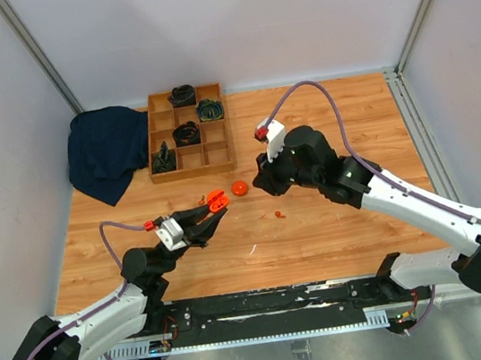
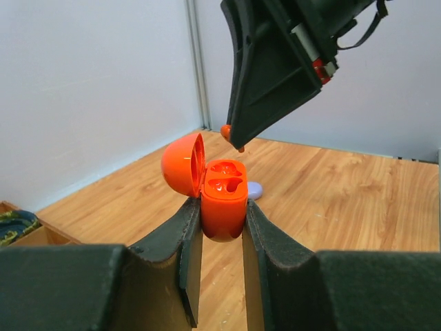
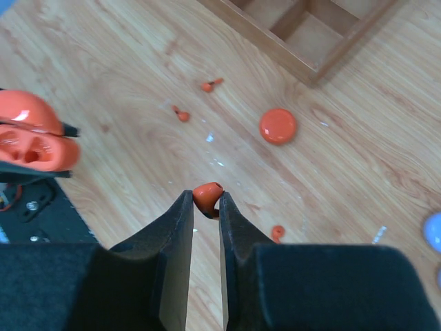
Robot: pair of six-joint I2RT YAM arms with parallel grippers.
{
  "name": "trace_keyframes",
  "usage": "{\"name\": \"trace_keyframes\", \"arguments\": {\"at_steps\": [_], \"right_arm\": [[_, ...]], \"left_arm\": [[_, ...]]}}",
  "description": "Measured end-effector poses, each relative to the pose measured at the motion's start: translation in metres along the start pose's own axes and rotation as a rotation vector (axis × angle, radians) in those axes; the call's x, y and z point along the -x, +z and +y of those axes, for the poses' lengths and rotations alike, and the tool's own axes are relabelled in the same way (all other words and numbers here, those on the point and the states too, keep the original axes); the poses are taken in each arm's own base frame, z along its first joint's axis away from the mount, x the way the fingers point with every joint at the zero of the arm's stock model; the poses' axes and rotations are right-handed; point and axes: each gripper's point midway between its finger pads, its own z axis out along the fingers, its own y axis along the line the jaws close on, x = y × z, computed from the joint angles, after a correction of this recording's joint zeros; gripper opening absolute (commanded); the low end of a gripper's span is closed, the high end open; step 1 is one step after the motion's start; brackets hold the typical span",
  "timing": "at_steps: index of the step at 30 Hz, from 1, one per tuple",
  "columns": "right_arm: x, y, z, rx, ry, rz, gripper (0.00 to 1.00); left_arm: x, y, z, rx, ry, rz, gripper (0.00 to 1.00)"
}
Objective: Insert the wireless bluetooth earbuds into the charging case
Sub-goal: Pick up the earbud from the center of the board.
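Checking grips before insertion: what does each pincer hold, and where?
Left pincer clamps the open charging case by its lower body's sides. Right pincer pinches an orange earbud; by which part is unclear.

Laboratory robot test cell: white panel walls (image 1: 226,19) in aluminium framing (image 1: 39,56) enclose a wooden tabletop (image 1: 322,240) carrying two bench-mounted robot arms (image 1: 416,203).

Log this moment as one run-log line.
left gripper: shut on open charging case | right gripper: shut on orange earbud | earbud not yet in case
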Motion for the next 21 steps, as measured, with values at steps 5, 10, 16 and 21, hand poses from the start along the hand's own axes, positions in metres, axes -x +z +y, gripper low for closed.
{"name": "trace_keyframes", "arguments": {"at_steps": [5, 10, 16, 21], "right_arm": [[0.011, -0.008, 0.035, 0.075, 0.034, -0.086, 0.15], [0.024, -0.018, 0.066, 0.145, 0.046, -0.167, 0.14], [0.041, -0.028, 0.091, 0.213, 0.065, -0.265, 0.14], [0.049, -0.025, 0.103, 0.242, 0.083, -0.314, 0.14]], "left_arm": [[0.006, 0.001, 0.001, 0.001, 0.012, -0.023, 0.0], [0.007, 0.001, 0.001, -0.001, 0.026, -0.027, 0.0], [0.007, 0.001, 0.0, -0.008, 0.027, -0.028, 0.0], [0.007, 0.001, -0.001, -0.01, 0.027, -0.028, 0.0]]}}
